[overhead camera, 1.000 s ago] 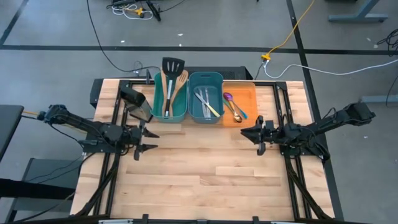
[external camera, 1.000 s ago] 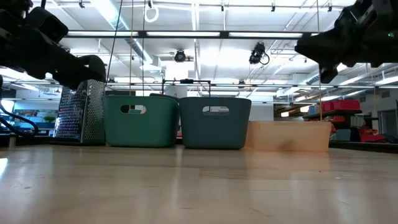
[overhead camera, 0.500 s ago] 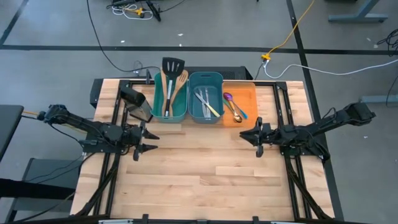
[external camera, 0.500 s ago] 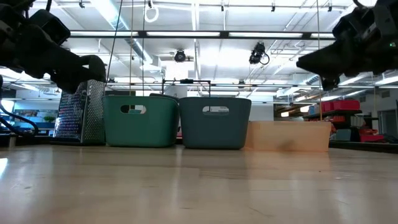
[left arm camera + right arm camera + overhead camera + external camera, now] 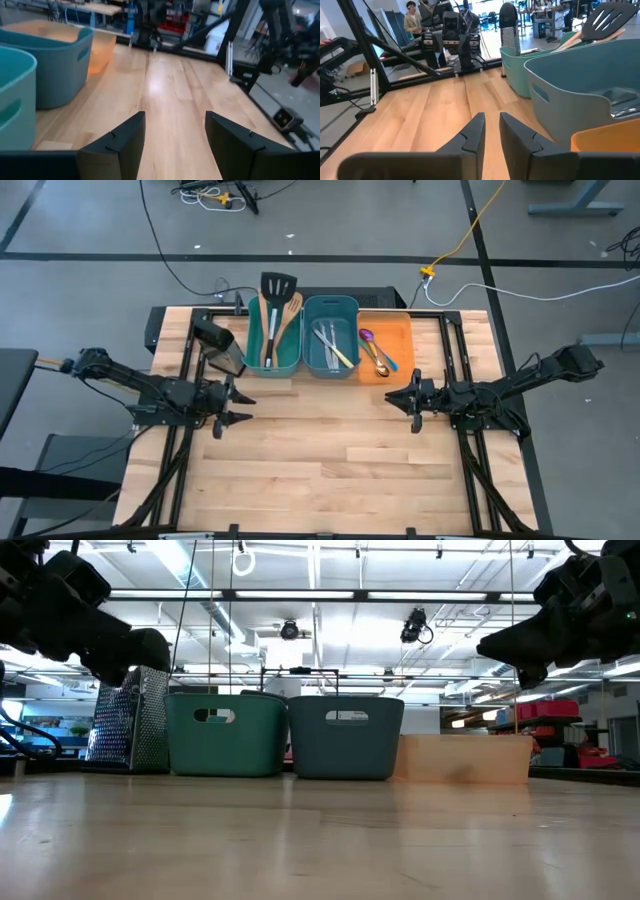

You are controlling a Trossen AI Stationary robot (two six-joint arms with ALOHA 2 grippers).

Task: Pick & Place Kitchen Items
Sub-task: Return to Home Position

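The utensils all lie in three bins at the table's far edge. A black turner and wooden spatulas (image 5: 276,310) lean upright in the teal bin (image 5: 272,358). Silver knives (image 5: 330,342) lie in the blue-grey bin. Coloured-handled spoons (image 5: 376,350) lie in the orange bin (image 5: 398,338). My left gripper (image 5: 242,407) (image 5: 175,135) hovers open over the table's left side, near the teal bin, holding nothing. My right gripper (image 5: 400,399) (image 5: 492,127) hovers near the orange bin with only a narrow gap between its fingers, and it holds nothing.
A metal box grater (image 5: 226,346) stands left of the teal bin, close to my left gripper. Bare wooden table (image 5: 330,450) lies between the two arms and toward the near edge. A person (image 5: 413,20) stands in the room beyond the table.
My right gripper has come down a little, and its tip has dipped slightly. My left gripper has stayed in place.
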